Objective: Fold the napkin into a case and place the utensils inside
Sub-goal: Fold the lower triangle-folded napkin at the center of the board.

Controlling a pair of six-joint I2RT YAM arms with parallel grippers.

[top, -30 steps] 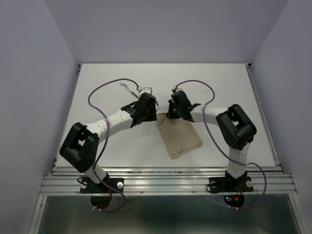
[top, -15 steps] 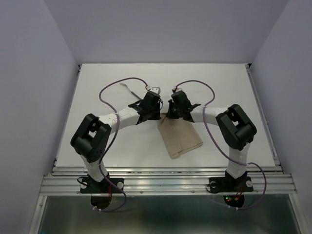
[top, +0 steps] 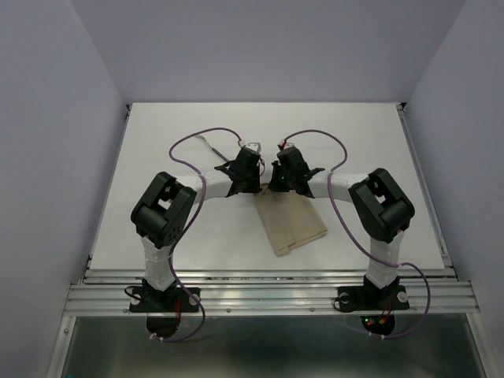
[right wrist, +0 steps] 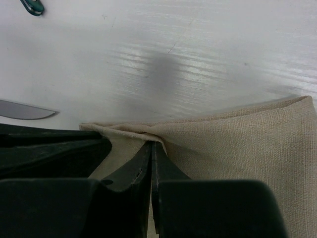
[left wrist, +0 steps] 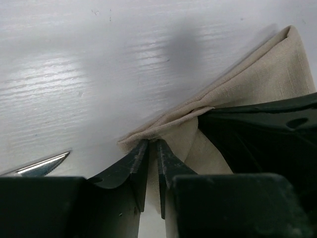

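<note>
From above, the far end of the napkin (top: 290, 224) is covered by the left gripper (top: 254, 187) and the right gripper (top: 274, 187), and the thin silvery utensil (top: 206, 142) beyond them is too small to tell its kind. At the left wrist a shiny utensil tip (left wrist: 42, 165) vanishes behind that gripper's own body. At the right wrist a blade (right wrist: 22, 110) — and a small green object (right wrist: 32, 6) — run off the picture's edges.

My left gripper (left wrist: 152, 145) now sits right beside my right gripper (right wrist: 151, 147), and its jaws, wide 1 second ago, pinch the napkin (left wrist: 257, 74) at its far corner.
</note>
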